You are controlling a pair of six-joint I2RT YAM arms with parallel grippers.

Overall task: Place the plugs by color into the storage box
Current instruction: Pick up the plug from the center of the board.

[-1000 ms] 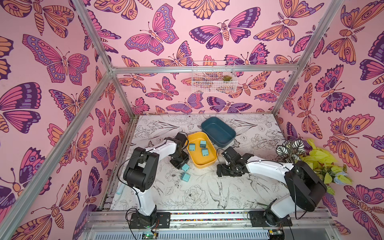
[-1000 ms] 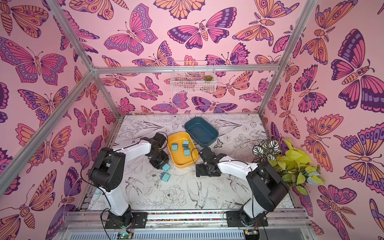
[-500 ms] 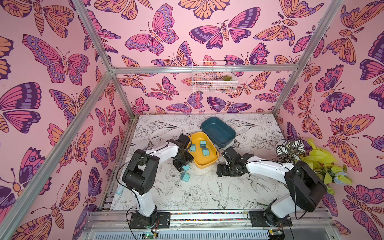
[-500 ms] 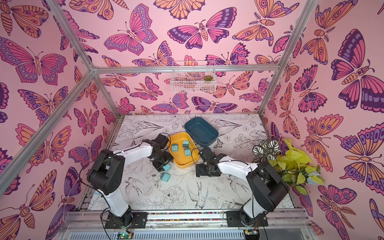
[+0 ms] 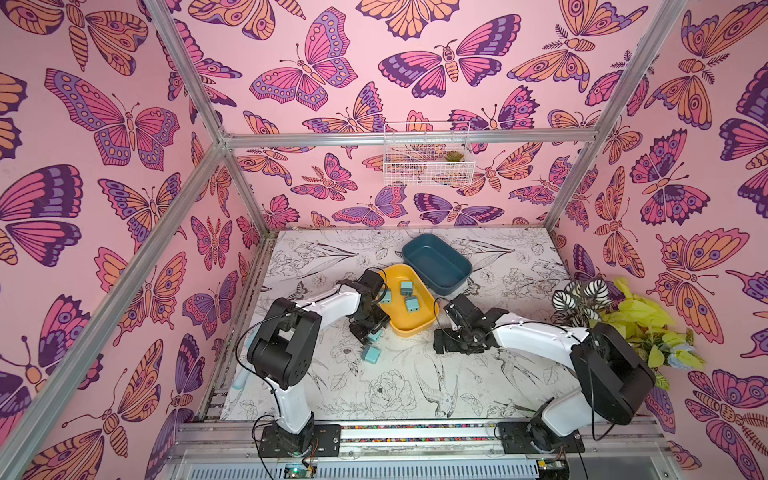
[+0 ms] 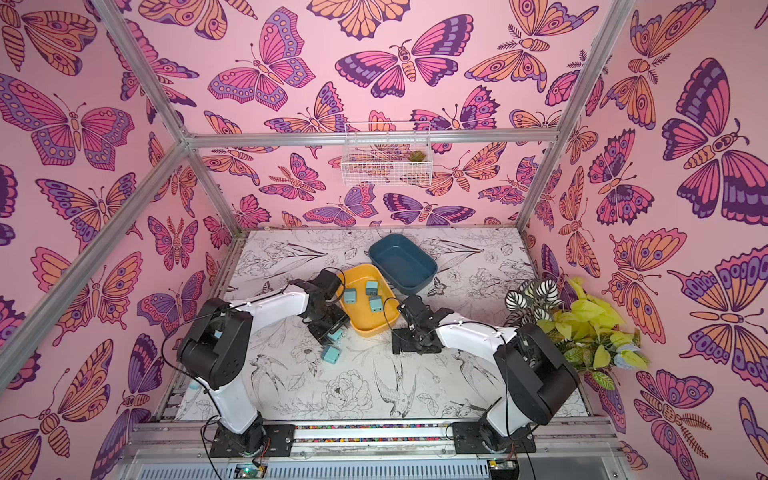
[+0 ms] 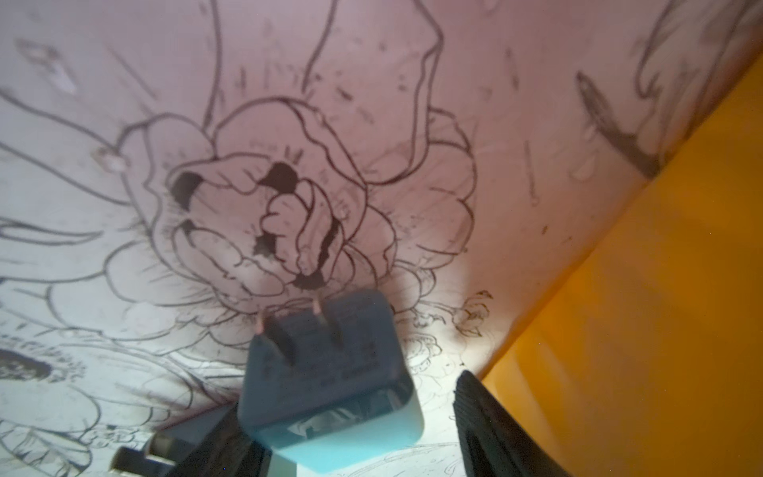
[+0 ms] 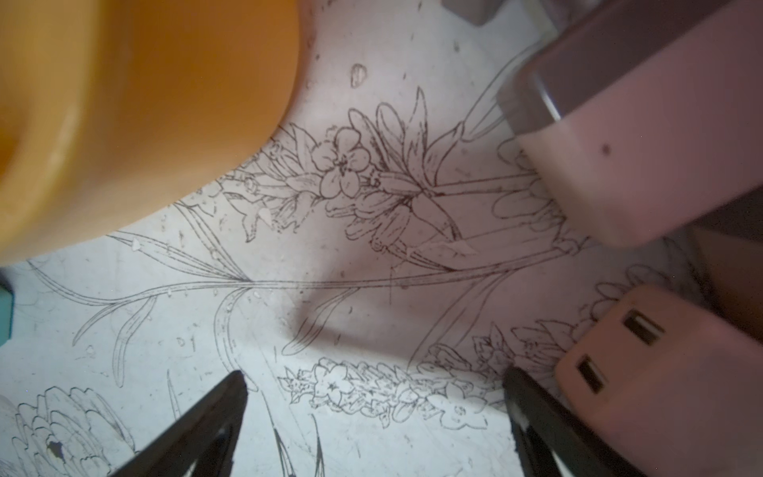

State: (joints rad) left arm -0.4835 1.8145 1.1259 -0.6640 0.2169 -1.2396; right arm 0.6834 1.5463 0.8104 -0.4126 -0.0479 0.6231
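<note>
Floral tabletop (image 5: 415,395), five teal plugs (image 5: 371,354), two trays (image 5: 411,329)

Your left arm (image 5: 328,301) and right arm (image 5: 536,336) are built alike: glossy white shells for the long links, bulky black housings at the joints, and a flat black base plate (image 5: 328,436) with small screws, fixed to a silver rail (image 5: 415,434). Thin black cables (image 5: 239,351) loop loosely beside each arm. The fingers (image 7: 491,425) you see at the left wrist are black, with fine ribbing.
</note>
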